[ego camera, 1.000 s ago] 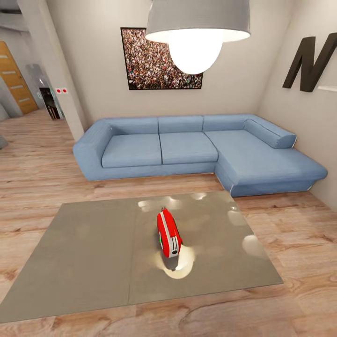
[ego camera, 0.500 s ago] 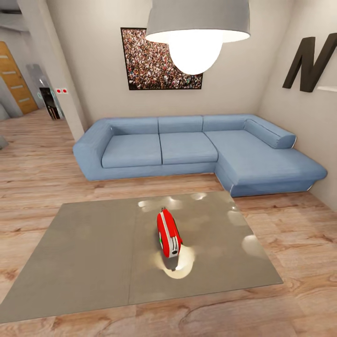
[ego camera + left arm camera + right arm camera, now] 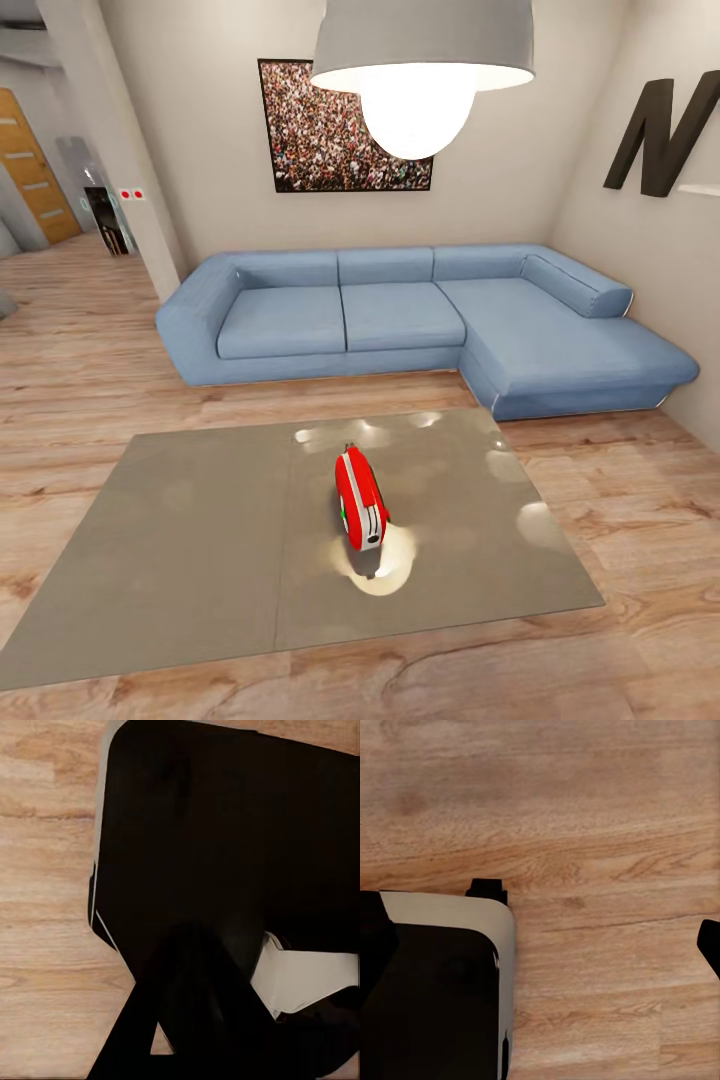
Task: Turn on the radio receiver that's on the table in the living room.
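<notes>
Head view gave us one radio receiver (image 3: 360, 499) standing on one table (image 3: 190, 540) (well inside its edges), bare floor (image 3: 80, 370) all round. Neither pincer's state could we tell.

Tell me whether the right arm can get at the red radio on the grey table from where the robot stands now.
Probably not yet. The radio stands mid-table, well ahead, with nothing around it; the right wrist view looks down at wood floor beside the robot's base. The way is free, but the arm must come up and forward.
</notes>
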